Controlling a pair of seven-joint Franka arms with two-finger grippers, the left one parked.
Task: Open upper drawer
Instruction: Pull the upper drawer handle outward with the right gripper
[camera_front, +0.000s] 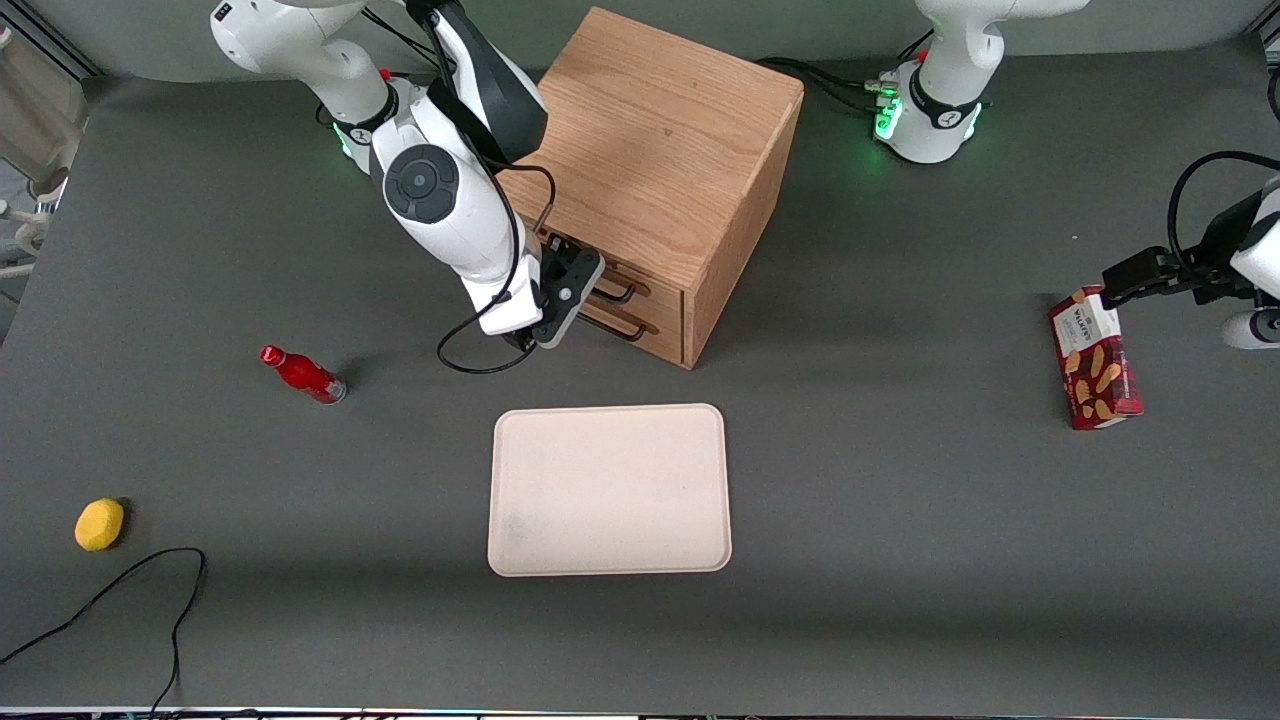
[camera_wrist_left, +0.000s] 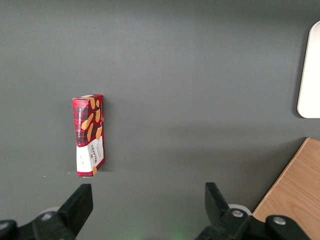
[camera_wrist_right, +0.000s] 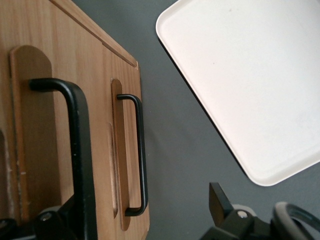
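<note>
The oak cabinet stands at the back middle of the table, with both drawers shut. The upper drawer has a flat oak front and a thin black bar handle, which shows large and close in the right wrist view. The bottom drawer's matching handle sits just under it and also shows in the right wrist view. My right gripper is right in front of the drawer fronts at handle height. It is open and empty, and one finger is beside the upper handle without gripping it.
A white tray lies nearer the front camera than the cabinet. A red bottle, a yellow fruit and a black cable lie toward the working arm's end. A red biscuit box lies toward the parked arm's end.
</note>
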